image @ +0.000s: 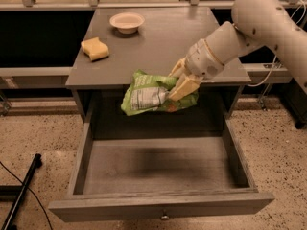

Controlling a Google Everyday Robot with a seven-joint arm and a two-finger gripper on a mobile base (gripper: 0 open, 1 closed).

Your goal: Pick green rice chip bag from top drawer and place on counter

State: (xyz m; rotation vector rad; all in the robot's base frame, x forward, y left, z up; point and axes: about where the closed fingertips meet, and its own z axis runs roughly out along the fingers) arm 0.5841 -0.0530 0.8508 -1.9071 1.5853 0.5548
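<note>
The green rice chip bag (146, 94) is crumpled, bright green with a white label panel, and hangs in the air at the height of the counter's front edge. My gripper (178, 83) is shut on the bag's right end, its pale yellow fingers (186, 85) pinching the foil. The white arm reaches in from the upper right. The top drawer (158, 166) is pulled fully out below, and its grey floor shows nothing in it. A small round knob (164, 217) sits at its front centre. The grey counter (158, 42) lies just behind the bag.
A yellow sponge (94, 49) lies on the counter's left side. A small pale bowl (126, 21) stands at the counter's back. A black pole (21, 195) lies on the speckled floor at the lower left. A cable (280, 56) hangs at the right.
</note>
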